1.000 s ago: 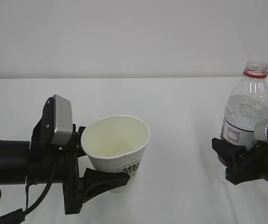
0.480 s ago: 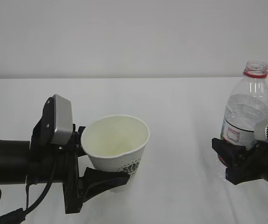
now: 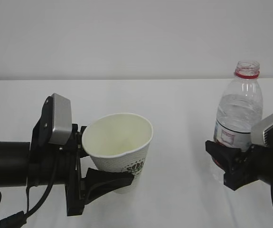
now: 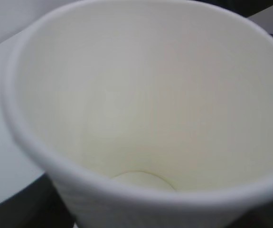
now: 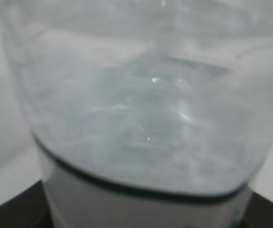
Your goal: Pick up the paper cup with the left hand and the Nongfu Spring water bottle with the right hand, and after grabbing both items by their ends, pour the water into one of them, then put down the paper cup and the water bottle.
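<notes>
- The left end effector reached in from the left edge of the exterior view, its black fingers pinching the lower half of the paper cup.
- The paper cup sat left of centre, tilted a little with its mouth leaning toward the camera, its green logo print facing front; whether its base touched the white tabletop could not be told.
- In the left wrist view the paper cup filled nearly the whole picture, its cream inside and round bottom showing, with no liquid to be seen in it.
- The right end effector came in from the right edge and gripped the Nongfu Spring water bottle around its lower part, at the red-and-white label.
- The bottle stood upright on the right side, well apart from the cup, capless, its red neck ring at the top.
- The water lay inside the bottle, its surface showing in the blurred right wrist view above the dark edge of the label.
</notes>
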Controlling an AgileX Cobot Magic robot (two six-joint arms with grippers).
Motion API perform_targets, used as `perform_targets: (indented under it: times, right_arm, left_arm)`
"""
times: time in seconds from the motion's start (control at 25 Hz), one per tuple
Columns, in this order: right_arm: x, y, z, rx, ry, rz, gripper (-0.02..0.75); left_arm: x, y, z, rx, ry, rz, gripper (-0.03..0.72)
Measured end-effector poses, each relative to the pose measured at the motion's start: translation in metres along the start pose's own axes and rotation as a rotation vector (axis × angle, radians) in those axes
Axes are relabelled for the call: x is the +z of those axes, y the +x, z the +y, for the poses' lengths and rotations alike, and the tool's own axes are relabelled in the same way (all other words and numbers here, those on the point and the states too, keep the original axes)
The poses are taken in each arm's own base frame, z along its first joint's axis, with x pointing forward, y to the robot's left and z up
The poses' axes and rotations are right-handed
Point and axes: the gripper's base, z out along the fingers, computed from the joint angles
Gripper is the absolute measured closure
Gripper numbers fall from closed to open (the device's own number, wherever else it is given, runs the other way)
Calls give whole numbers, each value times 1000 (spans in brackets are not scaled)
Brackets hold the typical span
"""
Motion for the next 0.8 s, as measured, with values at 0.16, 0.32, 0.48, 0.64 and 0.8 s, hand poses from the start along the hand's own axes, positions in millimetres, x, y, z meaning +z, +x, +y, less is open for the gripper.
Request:
perform_targets:
  times: [0.16,0.32,0.48,0.64,0.8]
  right_arm:
    - [2,-2,2,-20,-30,-9,277]
    - [5,-5,4,-47,-65,-23,277]
    - [8,-10,3,-69,-85,-41,277]
    - [13,-15,2,-89,-97,-65,277]
    - [20,-25,1,-133,-130,-104,277]
  left_arm:
    - [0,0,0,0,0,0,157]
    - [0,0,0,0,0,0,157]
    - [0,0,0,0,0,0,157]
    - [0,0,0,0,0,0,157]
    - [0,0,0,1,2,1,157]
